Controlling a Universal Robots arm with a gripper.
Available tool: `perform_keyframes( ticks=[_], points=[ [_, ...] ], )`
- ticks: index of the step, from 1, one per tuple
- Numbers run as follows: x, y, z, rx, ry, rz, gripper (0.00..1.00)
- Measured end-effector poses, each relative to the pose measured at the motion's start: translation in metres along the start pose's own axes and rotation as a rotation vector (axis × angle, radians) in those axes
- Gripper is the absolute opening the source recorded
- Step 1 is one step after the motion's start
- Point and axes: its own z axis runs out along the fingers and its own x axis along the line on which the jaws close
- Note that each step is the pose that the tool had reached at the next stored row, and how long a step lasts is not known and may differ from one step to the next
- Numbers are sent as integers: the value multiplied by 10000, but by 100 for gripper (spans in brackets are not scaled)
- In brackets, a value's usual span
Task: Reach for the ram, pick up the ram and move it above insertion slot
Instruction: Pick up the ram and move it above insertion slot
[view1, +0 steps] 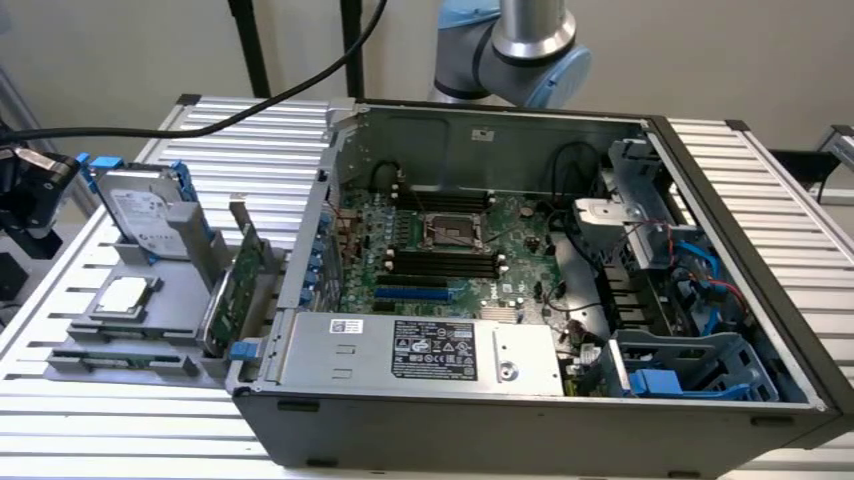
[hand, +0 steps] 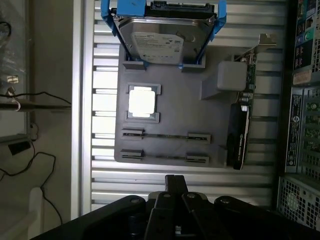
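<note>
Slatted metal surface bearing a grey holder whose clips present the ram for grasping; claw poised near, its fingers closed.

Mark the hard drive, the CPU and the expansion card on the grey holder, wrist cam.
hard drive (hand: 162, 42), wrist view, on its white label.
CPU (hand: 141, 101), wrist view, centre of its bright metal lid.
expansion card (hand: 240, 130), wrist view, on its black cooler.
</note>
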Motion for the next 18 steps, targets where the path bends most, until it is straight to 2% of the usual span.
perform_keyframes(
  ticks=[7,18],
  points=[
    [-1,2,0,5,3,-122,11],
    [0,2,5,14,47,-2115,11]
  ],
)
